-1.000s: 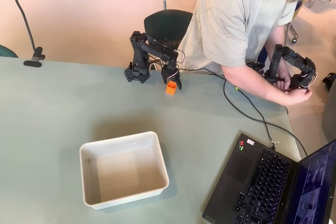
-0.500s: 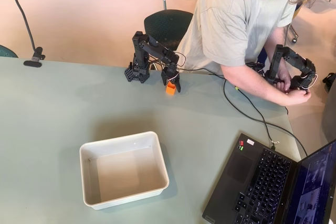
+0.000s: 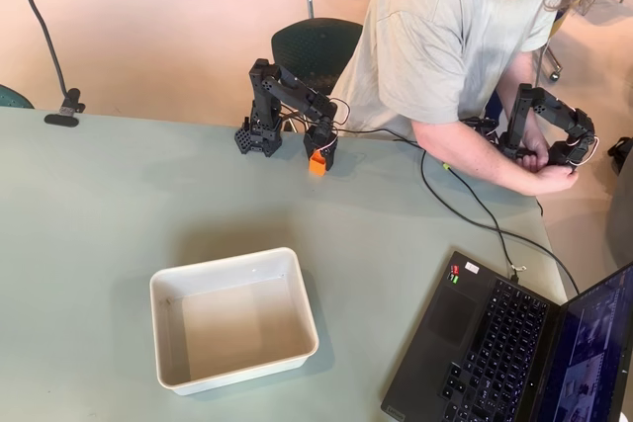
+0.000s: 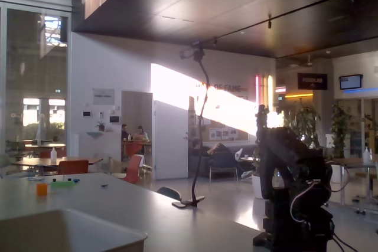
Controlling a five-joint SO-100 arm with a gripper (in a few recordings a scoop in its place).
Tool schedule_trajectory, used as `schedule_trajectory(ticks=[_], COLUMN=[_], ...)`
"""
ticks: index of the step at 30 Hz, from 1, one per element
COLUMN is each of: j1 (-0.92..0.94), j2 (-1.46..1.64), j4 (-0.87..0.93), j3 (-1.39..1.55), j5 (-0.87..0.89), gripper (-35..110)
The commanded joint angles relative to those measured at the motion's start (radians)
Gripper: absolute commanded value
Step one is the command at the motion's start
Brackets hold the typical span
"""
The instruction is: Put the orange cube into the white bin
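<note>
Overhead view: gripper looks clamped around the orange cube right by the arm's base – can't tell if it's off the table. White bin sits well apart, so a shallow grip could drop it mid-swing – or clip the rim

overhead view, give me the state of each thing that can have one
gripper: shut on the orange cube, near the table's far edge
orange cube: held between the fingers, outside the bin
white bin: upright on the table, nothing inside it
laptop: lid open, screen lit
</note>
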Motion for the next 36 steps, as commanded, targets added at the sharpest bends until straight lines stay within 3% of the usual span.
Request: schedule_trajectory(ticks=[1, 10, 19, 28, 36], j1=[-0.006, 0.009, 0.144, 0.394, 0.695], j2=[0.014, 0.015, 0.015, 0.017, 0.000], j4=[-0.005, -0.005, 0.011, 0.012, -0.002], j3=[-0.034, -0.040, -0.268, -0.523, -0.830], j5=[-0.006, -0.006, -0.006, -0.017, -0.189], gripper=[18, 18, 18, 18, 18])
